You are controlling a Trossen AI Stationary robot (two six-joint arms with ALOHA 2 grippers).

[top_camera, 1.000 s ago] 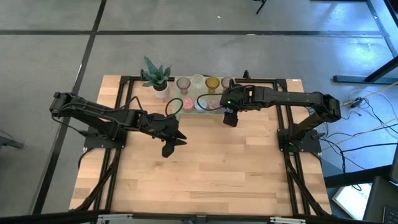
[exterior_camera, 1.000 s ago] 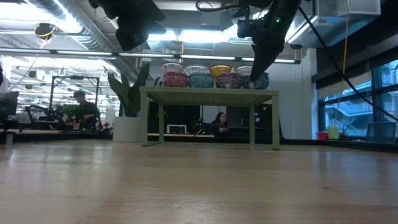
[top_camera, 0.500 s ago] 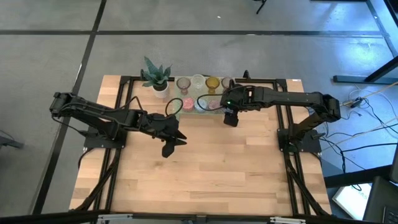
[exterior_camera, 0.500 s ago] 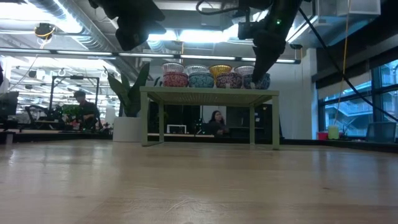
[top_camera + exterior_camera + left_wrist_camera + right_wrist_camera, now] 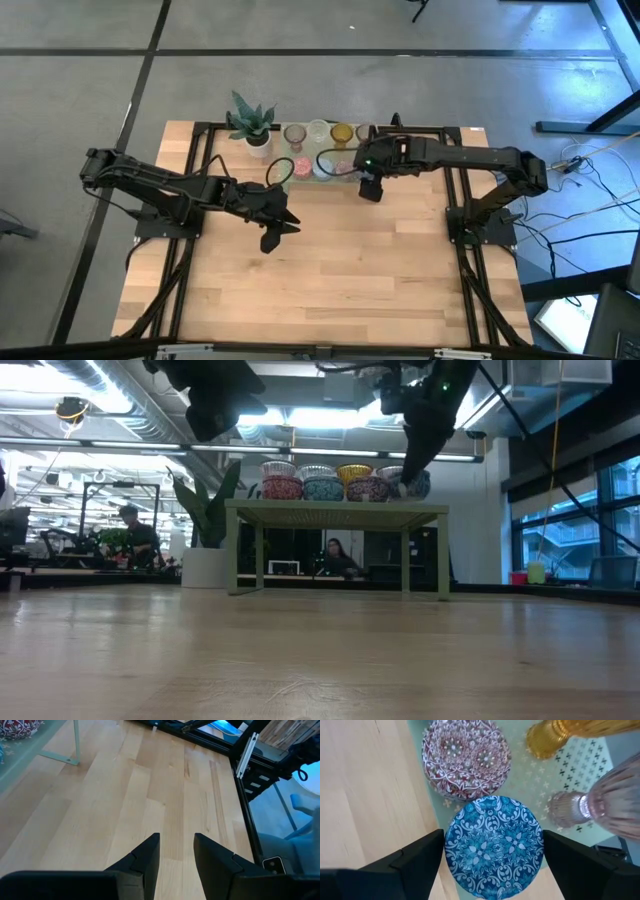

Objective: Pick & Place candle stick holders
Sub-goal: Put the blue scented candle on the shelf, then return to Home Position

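Above blue holder (image 5: 493,845) — right tool (image 5: 492,855), splayed.

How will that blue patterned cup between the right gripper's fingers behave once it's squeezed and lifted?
The blue cup looks like glossy glass, so probably rigid but slippery and breakable. Its round wall may slide or twist between the right gripper's open flat fingers. The red patterned cup stands close beside it on the green stand, so a sideways nudge could knock it.
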